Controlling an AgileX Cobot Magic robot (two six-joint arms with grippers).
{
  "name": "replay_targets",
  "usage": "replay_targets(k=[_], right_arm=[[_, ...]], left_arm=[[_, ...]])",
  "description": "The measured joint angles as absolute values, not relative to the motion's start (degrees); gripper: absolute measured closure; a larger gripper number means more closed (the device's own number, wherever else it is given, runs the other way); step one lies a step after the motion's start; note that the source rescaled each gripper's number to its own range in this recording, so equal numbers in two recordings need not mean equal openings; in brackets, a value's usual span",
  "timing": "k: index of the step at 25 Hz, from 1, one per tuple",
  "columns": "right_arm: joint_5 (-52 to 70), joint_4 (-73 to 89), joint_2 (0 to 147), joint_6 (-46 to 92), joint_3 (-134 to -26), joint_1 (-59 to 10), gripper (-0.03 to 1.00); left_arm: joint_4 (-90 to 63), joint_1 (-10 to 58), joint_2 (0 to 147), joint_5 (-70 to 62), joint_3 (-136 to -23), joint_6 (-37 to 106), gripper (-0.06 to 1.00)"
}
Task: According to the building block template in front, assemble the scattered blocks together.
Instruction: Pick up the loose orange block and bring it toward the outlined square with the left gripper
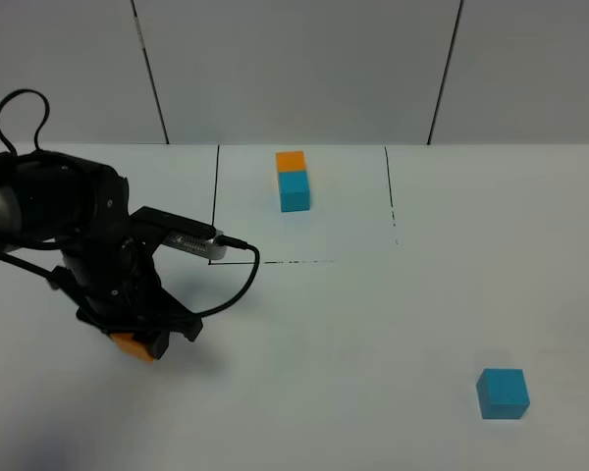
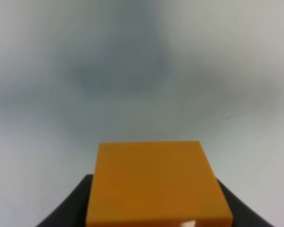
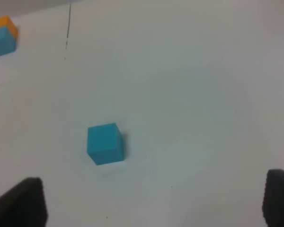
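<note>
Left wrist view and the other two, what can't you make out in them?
Exterior high: the orange cube is mostly hidden under the left end effector; whether it touches the table is unclear.
Left wrist: the cube's near edge is cut off by the frame; the background is blurred.
Right wrist: of the right end effector, only fingertips show, cut by the frame edge.

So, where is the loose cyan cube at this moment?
In the exterior high view the cyan cube sits alone at the near right of the table, far from the template at the back centre.
</note>
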State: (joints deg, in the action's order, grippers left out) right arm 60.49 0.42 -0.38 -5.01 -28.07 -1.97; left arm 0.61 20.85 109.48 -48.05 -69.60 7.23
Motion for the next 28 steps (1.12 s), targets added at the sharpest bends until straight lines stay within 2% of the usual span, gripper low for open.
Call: replay_targets(k=[7, 19, 28], right_arm=[[60.5, 0.4, -0.4, -5.0, -28.1, -2.0, 0.15], [60.5, 0.4, -0.4, -5.0, -28.1, -2.0, 0.15], [60.5, 0.4, -0.4, -5.0, -28.1, -2.0, 0.15]], left_arm=[[0.9, 25.9, 112.8, -51.0, -80.0, 29.7, 0.94], [1.2, 34.6, 132.0, -63.6, -108.0, 42.5, 0.94], [1.0, 38.8, 139.6, -66.2, -118.7, 49.1, 0.94]])
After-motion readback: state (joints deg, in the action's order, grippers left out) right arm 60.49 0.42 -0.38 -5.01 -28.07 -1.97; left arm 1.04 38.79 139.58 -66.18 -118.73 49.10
